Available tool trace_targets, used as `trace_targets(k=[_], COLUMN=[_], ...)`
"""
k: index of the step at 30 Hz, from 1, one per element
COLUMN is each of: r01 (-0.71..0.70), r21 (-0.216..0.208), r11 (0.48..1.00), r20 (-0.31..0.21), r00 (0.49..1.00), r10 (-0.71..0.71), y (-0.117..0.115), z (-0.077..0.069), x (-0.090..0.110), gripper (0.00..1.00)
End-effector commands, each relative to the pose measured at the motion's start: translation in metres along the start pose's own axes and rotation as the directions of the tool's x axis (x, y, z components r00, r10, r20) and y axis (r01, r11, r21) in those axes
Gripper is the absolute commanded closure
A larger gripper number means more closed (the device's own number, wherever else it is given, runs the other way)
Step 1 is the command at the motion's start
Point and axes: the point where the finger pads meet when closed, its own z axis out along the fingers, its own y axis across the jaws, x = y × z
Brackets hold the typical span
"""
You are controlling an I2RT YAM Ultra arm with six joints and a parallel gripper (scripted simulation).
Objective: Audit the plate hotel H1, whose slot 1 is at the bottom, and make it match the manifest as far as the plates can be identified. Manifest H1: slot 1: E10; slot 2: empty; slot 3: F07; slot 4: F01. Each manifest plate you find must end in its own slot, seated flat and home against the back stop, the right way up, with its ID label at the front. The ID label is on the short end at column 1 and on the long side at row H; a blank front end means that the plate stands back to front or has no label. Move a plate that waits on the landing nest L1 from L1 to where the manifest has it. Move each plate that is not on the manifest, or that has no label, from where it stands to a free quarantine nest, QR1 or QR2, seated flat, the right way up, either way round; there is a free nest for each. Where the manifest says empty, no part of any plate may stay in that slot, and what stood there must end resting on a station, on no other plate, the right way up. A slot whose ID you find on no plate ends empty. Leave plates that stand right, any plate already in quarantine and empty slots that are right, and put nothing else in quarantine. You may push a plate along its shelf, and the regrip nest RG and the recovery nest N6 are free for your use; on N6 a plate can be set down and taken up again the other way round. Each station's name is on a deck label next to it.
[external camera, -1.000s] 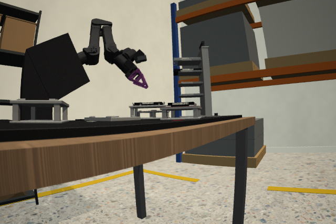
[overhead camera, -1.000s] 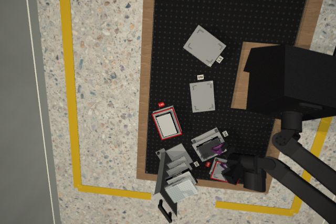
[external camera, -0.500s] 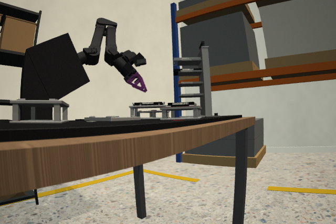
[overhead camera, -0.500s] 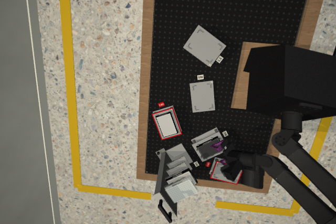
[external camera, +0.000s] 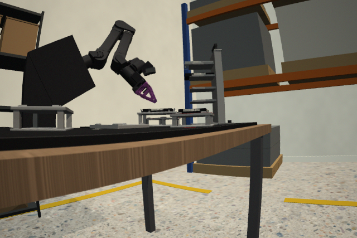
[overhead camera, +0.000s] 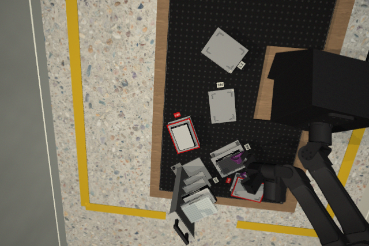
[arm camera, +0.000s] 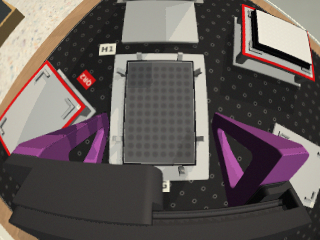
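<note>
A dark well plate [arm camera: 160,115] [overhead camera: 228,162] lies flat on the regrip nest RG. My gripper [arm camera: 160,118] is open and empty. It hangs a little above the plate's near end, with one purple finger to each side; in the side view the gripper [external camera: 146,92] is clear of the plate [external camera: 157,110]. The plate hotel H1 [overhead camera: 194,189] stands just beyond RG. A pale gridded plate [overhead camera: 198,205] lies in its top slot, with a dark-rimmed plate under it. The two lower shelves [external camera: 201,95] look bare. A white plate [overhead camera: 182,136] sits in quarantine nest QR1.
The red-edged nest QR2 [overhead camera: 245,191] holds no plate and lies partly under my wrist. Nests N6 [overhead camera: 222,106] and L1 [overhead camera: 225,49] hold no plate. The arm's black base block [overhead camera: 319,85] stands at the right. The table's edge runs close behind the hotel.
</note>
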Motion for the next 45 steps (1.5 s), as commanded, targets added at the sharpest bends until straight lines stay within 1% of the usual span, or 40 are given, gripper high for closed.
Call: trace_targets(k=[1, 30, 45], r01=[0.000, 0.000, -0.001], r21=[-0.003, -0.003, -0.002], r11=[1.000, 1.000, 1.000], r20=[0.035, 0.034, 0.034], r00=[0.999, 0.999, 0.999], r10=[0.000, 0.000, 0.001], y=[0.002, 0.002, 0.001], z=[0.000, -0.011, -0.004], x=[-0.008, 0.027, 0.037], gripper=[0.00, 0.00, 0.00])
